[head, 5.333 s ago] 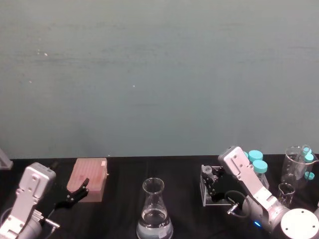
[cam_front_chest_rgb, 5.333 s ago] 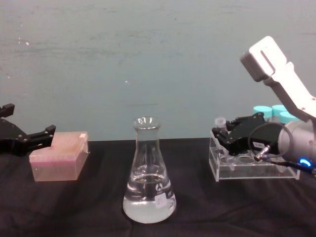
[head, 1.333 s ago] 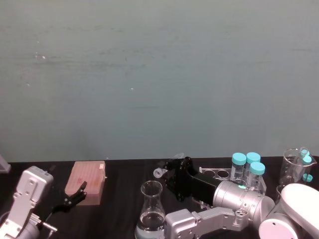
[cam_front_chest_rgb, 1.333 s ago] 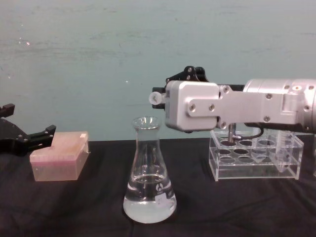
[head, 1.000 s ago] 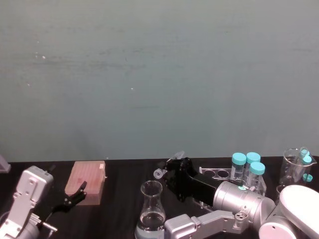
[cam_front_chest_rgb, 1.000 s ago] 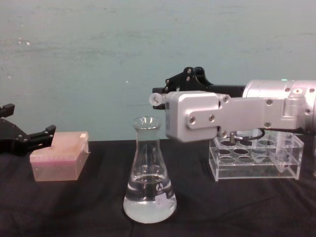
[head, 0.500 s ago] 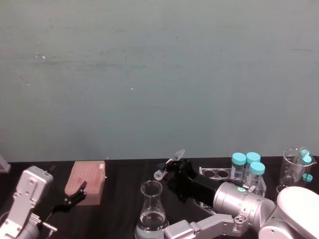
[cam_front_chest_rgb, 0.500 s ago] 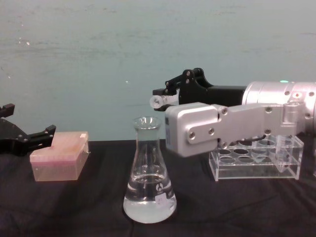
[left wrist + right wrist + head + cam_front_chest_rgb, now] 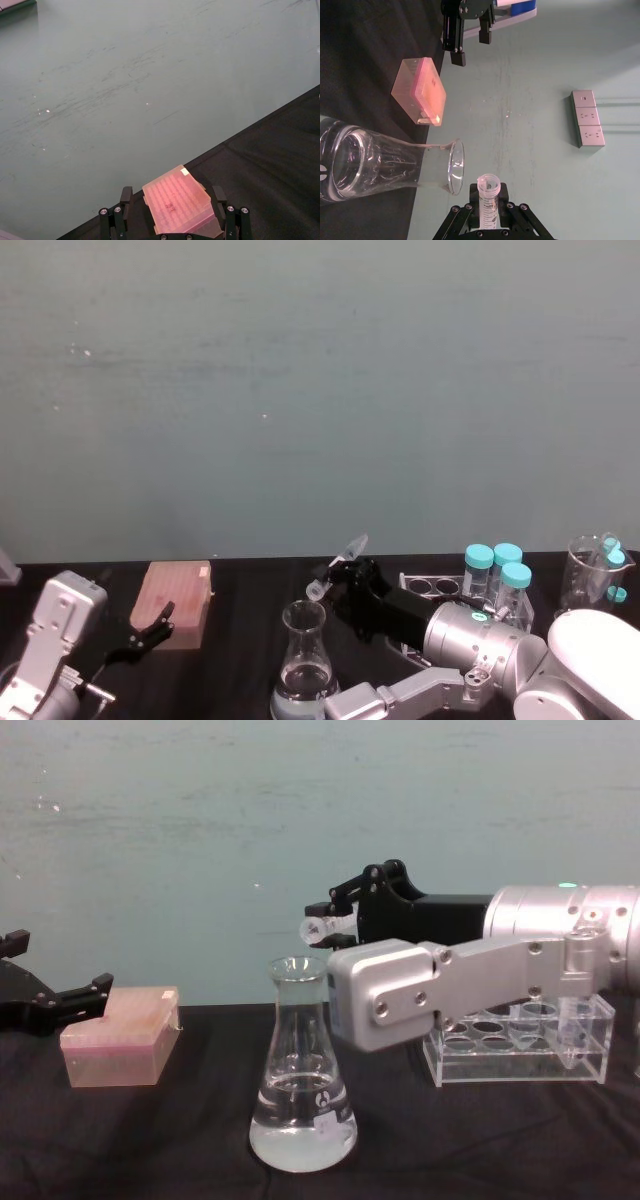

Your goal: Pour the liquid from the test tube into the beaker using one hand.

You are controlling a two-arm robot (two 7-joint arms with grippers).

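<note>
The beaker [image 9: 302, 1092] is a clear conical flask standing mid-table, with clear liquid [image 9: 300, 1137] pooled in its base; it also shows from above as the beaker [image 9: 304, 662] and sideways as the beaker [image 9: 385, 167]. My right gripper [image 9: 347, 915] is shut on the slim clear test tube [image 9: 316, 929] and holds it tipped nearly level. The tube's open rim sits just above the right side of the flask's mouth. The test tube [image 9: 488, 199] stands between the black fingers, close to the flask's lip. I cannot make out liquid inside the tube. My left gripper [image 9: 152, 629] rests open at the far left.
A pink tip box [image 9: 120, 1035] lies just in front of the left gripper [image 9: 171, 194]. A clear acrylic rack [image 9: 520, 1042] stands behind the right arm, with teal-capped tubes [image 9: 497, 565] and a glass vessel [image 9: 590, 575] farther right. Black cloth covers the table.
The right gripper lifted the test tube from the rack and carried it over the flask. Over the last second its wrist has rolled and the tube's rim dipped slightly towards the mouth. The left arm stayed put.
</note>
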